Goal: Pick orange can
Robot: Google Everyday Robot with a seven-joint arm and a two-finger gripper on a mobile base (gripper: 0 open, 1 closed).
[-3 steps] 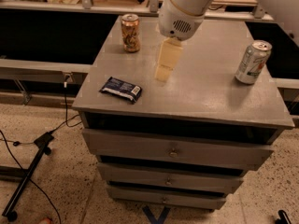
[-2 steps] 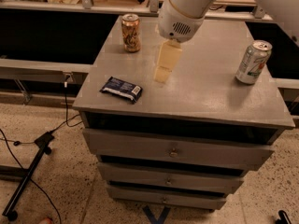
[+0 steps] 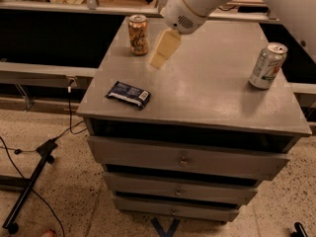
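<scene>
Orange can (image 3: 138, 34) stood upright near the back left corner of the cabinet (image 3: 207, 93) top. The gripper (image 3: 164, 51) hung tilted above that top, just right of the can; whether open or closed, I could not tell.

Gripper (image 3: 158, 59), seemingly matt plastic, above matt cabinet top (image 3: 212, 90).

Cabinet top (image 3: 207, 93) carries orange can (image 3: 138, 34) at 11 o'clock; green can (image 3: 267, 65) at 3; wrapper (image 3: 128, 94) at 8; gripper (image 3: 164, 50) hovers beside orange can.
</scene>
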